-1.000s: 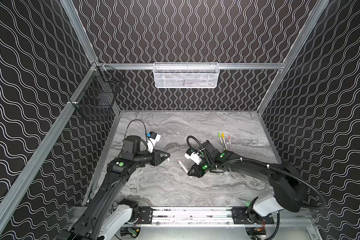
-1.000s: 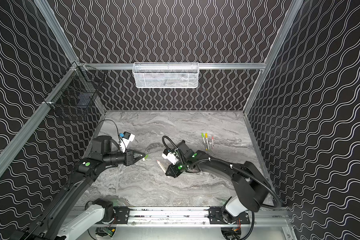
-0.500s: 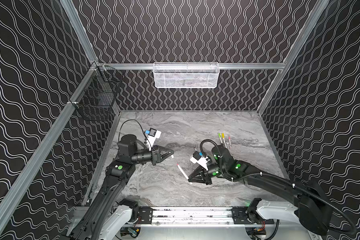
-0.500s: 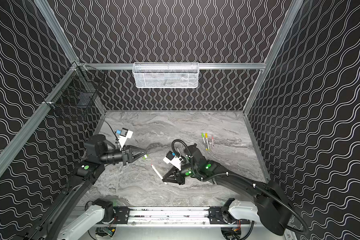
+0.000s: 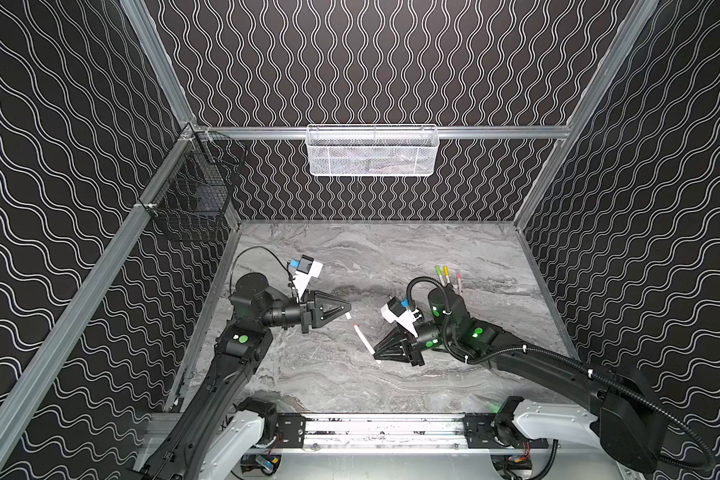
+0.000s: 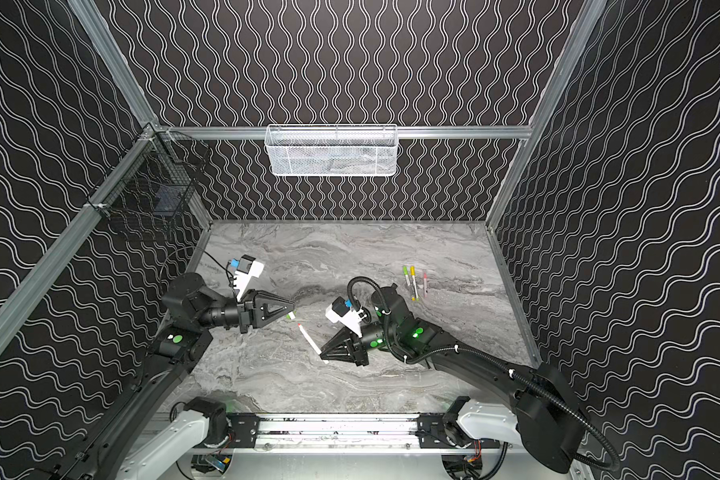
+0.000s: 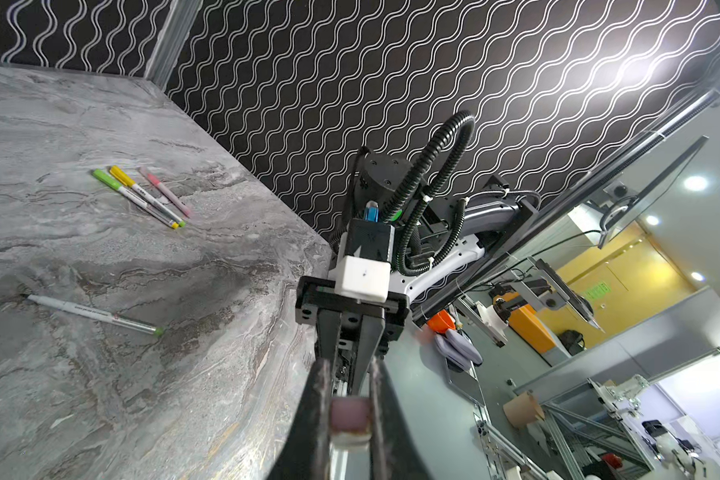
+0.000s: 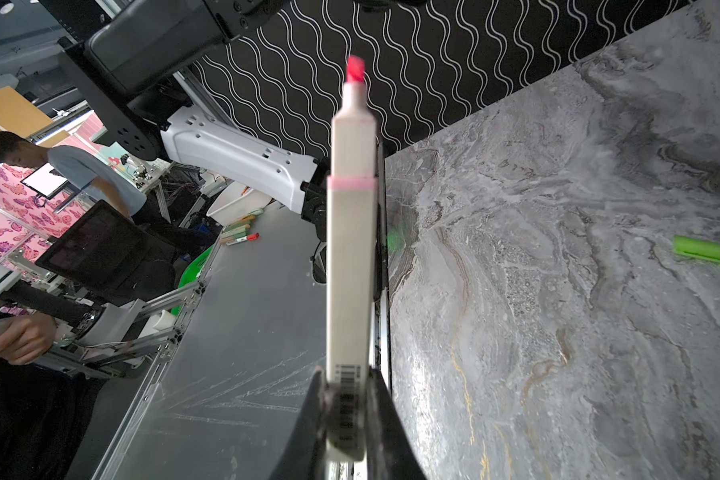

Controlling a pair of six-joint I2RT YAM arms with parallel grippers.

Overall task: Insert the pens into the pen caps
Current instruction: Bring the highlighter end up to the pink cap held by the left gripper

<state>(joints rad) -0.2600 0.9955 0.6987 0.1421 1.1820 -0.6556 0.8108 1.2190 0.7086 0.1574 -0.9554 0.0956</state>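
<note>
Two hands, each clamped on one half of a pink marker

Three capped white marker pens (image 6: 412,282), topped lime green, yellow and pink, lie side by side in a tight row on the grey marbled tabletop (image 5: 391,249). Left of that row and nearer the front of the tabletop, the right hand (image 5: 376,354) is clamped narrow on a thin white-barrelled pen with a red-pink tip (image 8: 350,257). Its fingers grip the barrel close to the rear end, over the printed barcode, and a short stub sticks out behind them. The pen is clear of the tabletop and slanted, with its bare tip aimed away from the row toward the left hand (image 5: 347,310).

The left hand, further left of the row again, is closed down on a short pale pink plastic cap (image 7: 349,415). The left wrist view shows the cap pinched between both fingers, one end facing out past the fingertips. In both top views the pen tip and the cap are near each other with a small gap between them, so the pen is not in the cap.

Two loose pieces lie on the tabletop. One is a lime green plastic cap (image 8: 707,251) on its side. The second is an uncapped white pen with a green end (image 7: 92,313), lying flat and well apart from the row. Where the green cap sits relative to the row cannot be told.
</note>
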